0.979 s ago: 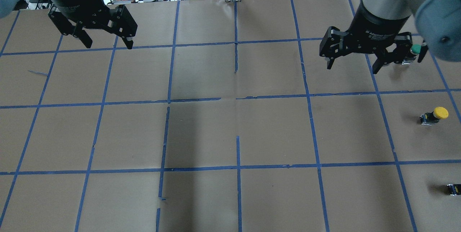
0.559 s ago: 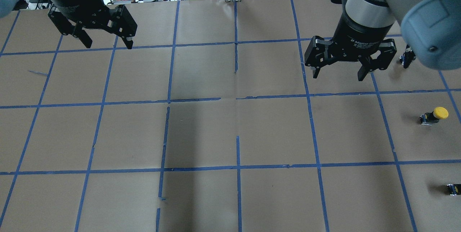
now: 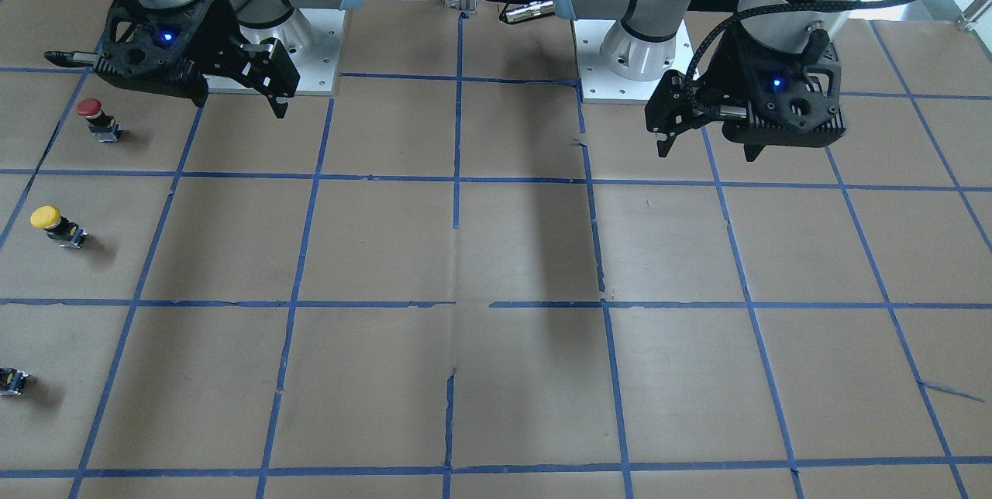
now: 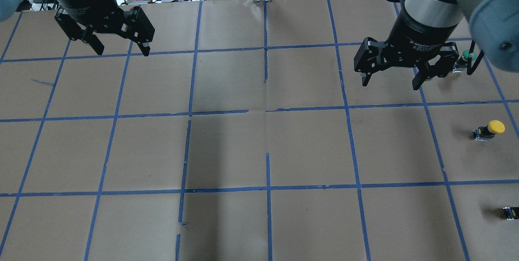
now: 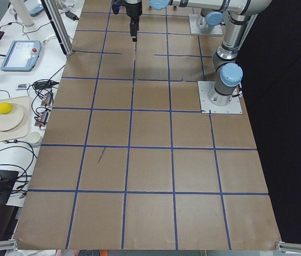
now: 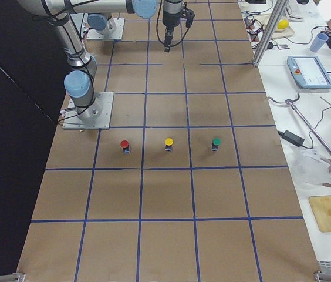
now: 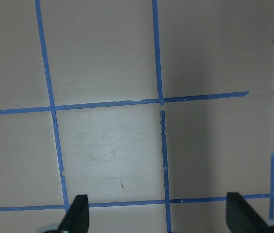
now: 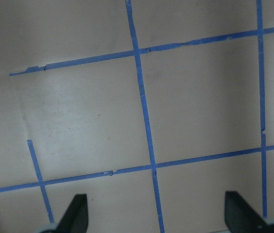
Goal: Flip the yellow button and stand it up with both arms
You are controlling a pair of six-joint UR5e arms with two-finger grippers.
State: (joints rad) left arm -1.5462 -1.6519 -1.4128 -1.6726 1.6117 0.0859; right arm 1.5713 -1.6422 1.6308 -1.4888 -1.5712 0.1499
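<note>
**Yellow Button: Handling and Grip Points**

Location. The yellow button sits on the desk in its right half. It is well in from the right-hand edge and about midway between the robot-side edge and the operators' edge. It is the middle unit of a row of three, between a red-capped button on the robot's side and a green-capped button on the operators' side. In the exterior right view it appears to stand on its switch body, cap up.

Gripper status. The left gripper hangs above the middle of the desk's left half, fingers spread wide and holding nothing. The right gripper hovers high above the desk's right half, fingers likewise wide apart and empty, well apart from the yellow button.

Handling (estimate). The unit is likely light, rigid plastic. The domed cap is smooth and may slip. The boxy body offers flat opposing faces, so grip there, below the cap. On its narrow base the top-heavy unit will probably tip easily.

Markings. White lettering on the right gripper includes "Adaptive"; the remainder is too small to read.
</note>
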